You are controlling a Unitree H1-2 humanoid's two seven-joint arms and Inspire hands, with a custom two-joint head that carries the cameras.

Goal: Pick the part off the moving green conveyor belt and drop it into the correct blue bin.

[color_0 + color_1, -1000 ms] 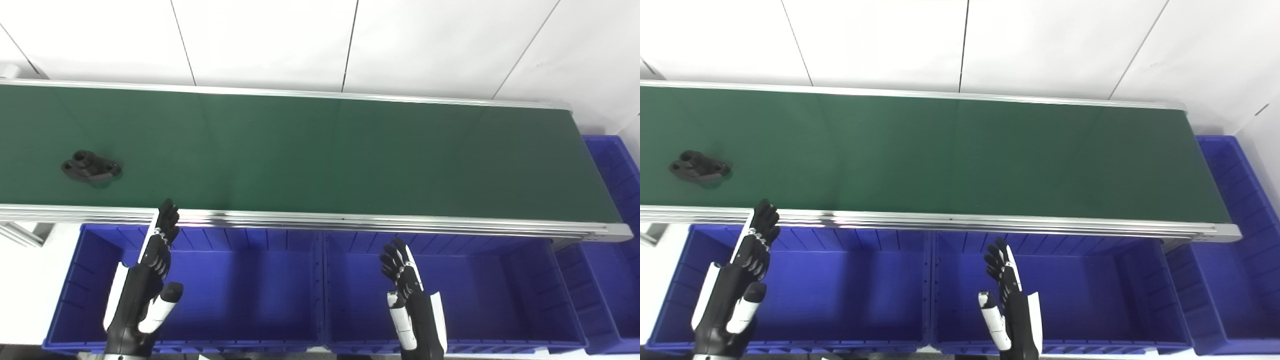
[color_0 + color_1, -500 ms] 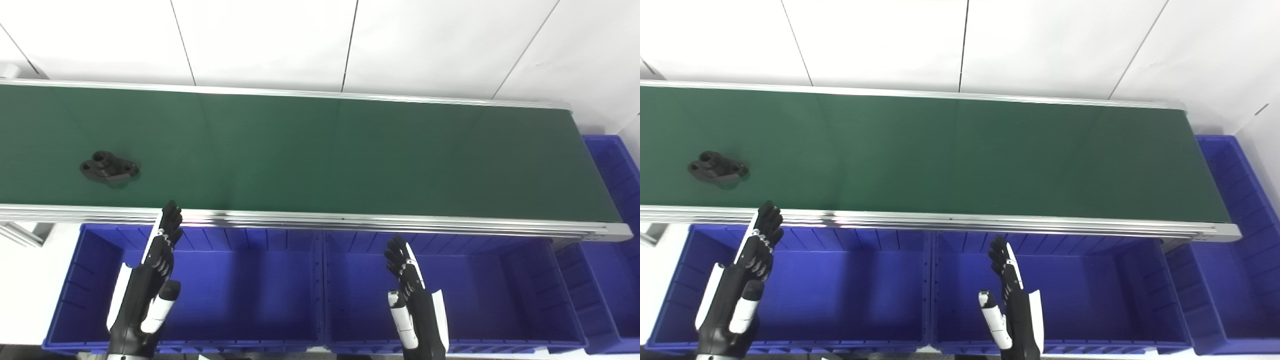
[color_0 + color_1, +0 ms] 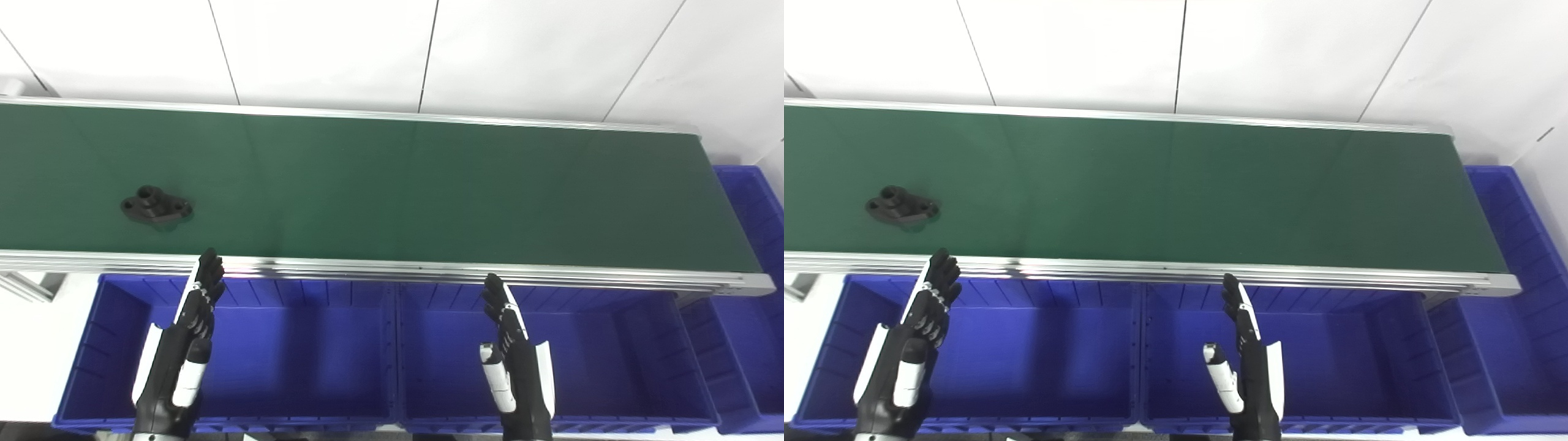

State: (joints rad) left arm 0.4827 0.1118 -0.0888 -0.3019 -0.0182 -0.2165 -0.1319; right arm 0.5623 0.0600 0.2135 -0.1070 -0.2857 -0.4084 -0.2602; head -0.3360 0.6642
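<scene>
A black flanged part (image 3: 155, 207) with a raised boss lies on the green conveyor belt (image 3: 429, 190), towards its left end and near the front rail. My left hand (image 3: 187, 334) is open, fingers straight up, over the left blue bin (image 3: 86, 367), just below and right of the part. My right hand (image 3: 513, 355) is open too, fingers up, over the middle blue bin (image 3: 674, 367). Neither hand touches the part.
An aluminium rail (image 3: 429, 272) runs along the belt's front edge above the bins. A third blue bin (image 3: 753, 245) stands past the belt's right end. White wall panels rise behind the belt.
The part has ridden the belt to the right, closer to my left hand. My right hand has risen a little and straightened its fingers. The left hand has barely shifted.
</scene>
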